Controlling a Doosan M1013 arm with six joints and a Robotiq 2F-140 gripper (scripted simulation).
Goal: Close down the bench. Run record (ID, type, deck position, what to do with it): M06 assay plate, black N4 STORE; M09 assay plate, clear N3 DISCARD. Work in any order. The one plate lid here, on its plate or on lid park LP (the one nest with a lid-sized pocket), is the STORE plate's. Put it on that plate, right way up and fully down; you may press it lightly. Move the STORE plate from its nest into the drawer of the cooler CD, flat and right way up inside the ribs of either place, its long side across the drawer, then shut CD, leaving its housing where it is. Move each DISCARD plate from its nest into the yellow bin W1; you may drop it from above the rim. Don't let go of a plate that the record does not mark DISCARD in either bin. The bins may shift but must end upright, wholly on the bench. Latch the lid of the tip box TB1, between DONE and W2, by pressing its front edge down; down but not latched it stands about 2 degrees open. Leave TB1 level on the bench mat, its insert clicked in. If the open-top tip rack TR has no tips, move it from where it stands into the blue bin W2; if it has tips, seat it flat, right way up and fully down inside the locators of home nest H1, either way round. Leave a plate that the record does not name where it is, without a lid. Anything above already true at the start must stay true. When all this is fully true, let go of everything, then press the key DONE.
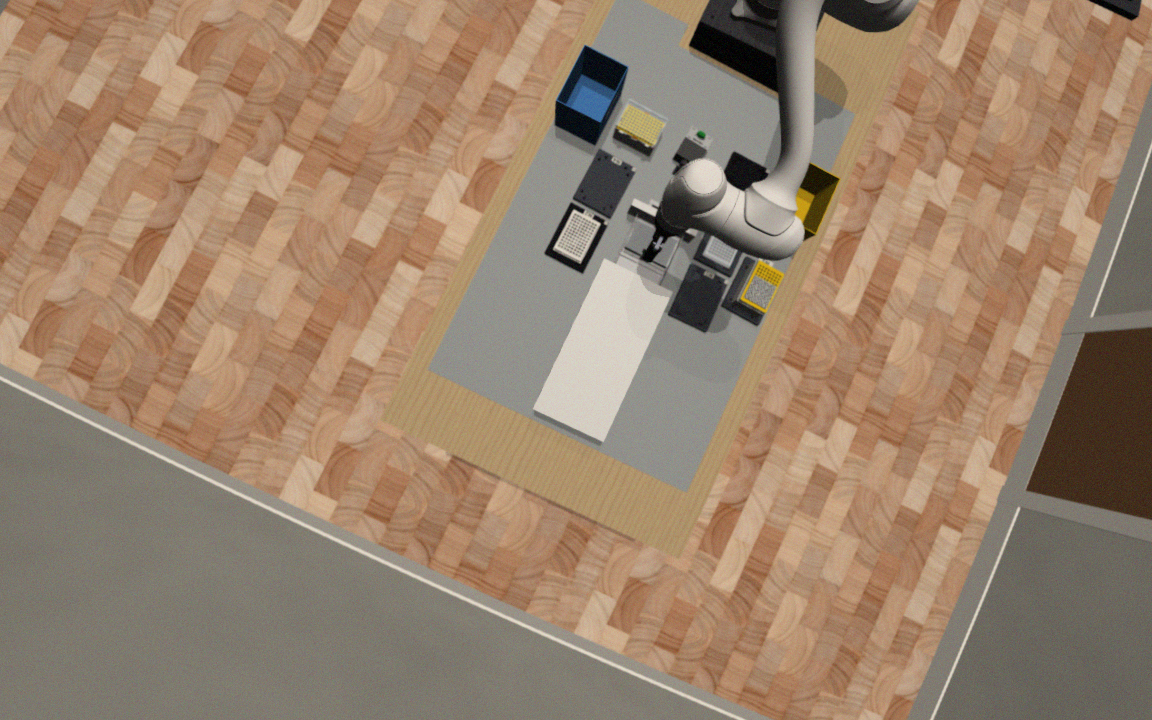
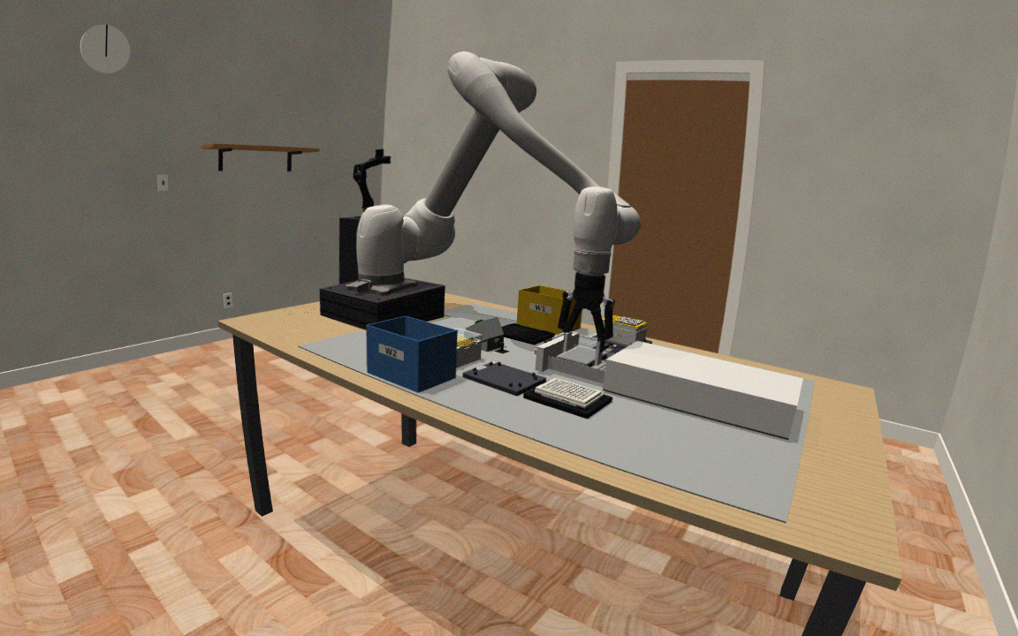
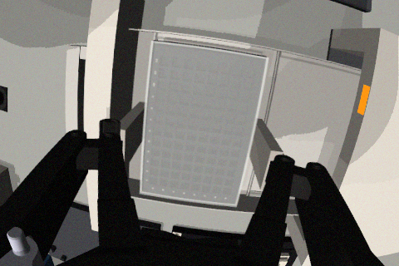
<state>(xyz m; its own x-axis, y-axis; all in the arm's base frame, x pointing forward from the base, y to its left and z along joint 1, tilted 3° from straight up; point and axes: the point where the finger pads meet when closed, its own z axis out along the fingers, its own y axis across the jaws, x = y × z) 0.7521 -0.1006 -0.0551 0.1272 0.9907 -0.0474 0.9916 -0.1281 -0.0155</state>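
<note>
My gripper [image 3: 199, 125] is shut on the long sides of the lidded STORE plate [image 3: 202, 122], which looks grey under its lid. It holds the plate level and low between the walls of cooler CD's open drawer [image 3: 233, 78]. I cannot tell whether the plate touches the drawer floor. From above, the gripper [image 1: 654, 248] is over the drawer [image 1: 652, 234], at the near end of the white cooler housing [image 1: 602, 349]. In the side view the fingers [image 2: 596, 348] reach down into the drawer [image 2: 573, 346]. The clear plate [image 1: 578, 234] sits in its black nest left of the drawer.
The blue bin W2 [image 1: 591, 94], tip box TB1 [image 1: 638, 127] and DONE key [image 1: 700, 136] stand at the far end. The yellow bin W1 [image 1: 817, 197] is behind the arm. Another plate [image 1: 719, 252], an empty nest [image 1: 698, 297] and the yellow tip rack [image 1: 761, 288] lie right of the drawer.
</note>
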